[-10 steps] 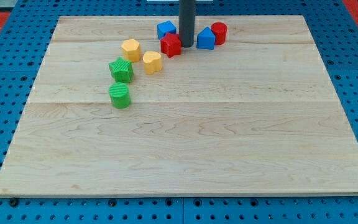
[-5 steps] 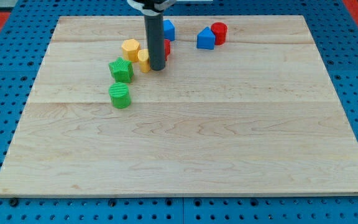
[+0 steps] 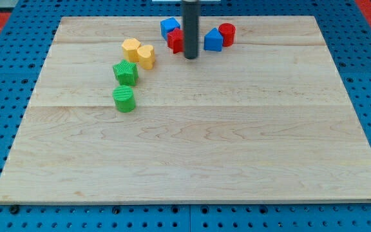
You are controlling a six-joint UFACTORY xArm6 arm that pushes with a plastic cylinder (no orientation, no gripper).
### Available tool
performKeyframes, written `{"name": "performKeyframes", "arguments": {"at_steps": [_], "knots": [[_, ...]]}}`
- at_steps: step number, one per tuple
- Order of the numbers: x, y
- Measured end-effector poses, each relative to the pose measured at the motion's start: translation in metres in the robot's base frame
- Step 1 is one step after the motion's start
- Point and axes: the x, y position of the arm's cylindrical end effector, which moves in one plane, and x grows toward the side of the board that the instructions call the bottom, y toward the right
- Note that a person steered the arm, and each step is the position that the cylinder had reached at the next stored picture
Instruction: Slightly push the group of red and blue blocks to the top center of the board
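Observation:
My tip [image 3: 190, 57] rests on the board near the view's top centre, just below and to the right of a red block [image 3: 175, 40], whose right side the rod hides. A blue block [image 3: 169, 27] sits touching that red block at its upper left. To the rod's right, a blue block [image 3: 212, 40] and a red cylinder [image 3: 227, 33] sit side by side, touching. The tip lies between the two red-and-blue pairs, a little below them.
Two yellow blocks [image 3: 131, 49] [image 3: 146, 56] sit together left of the tip. A green block [image 3: 125, 72] and a green cylinder [image 3: 124, 99] lie below them. The wooden board [image 3: 192, 154] lies on a blue pegboard.
The tip went left to the yellow and red blocks, then came back right. The red block now lies higher, against the left blue block. One yellow block has shifted left against the other.

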Motion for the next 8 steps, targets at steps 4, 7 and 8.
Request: {"name": "performKeyframes", "arguments": {"at_steps": [4,7,8], "knots": [[-0.073,0.032],[-0.036,0.038],[-0.051,0.005]]}}
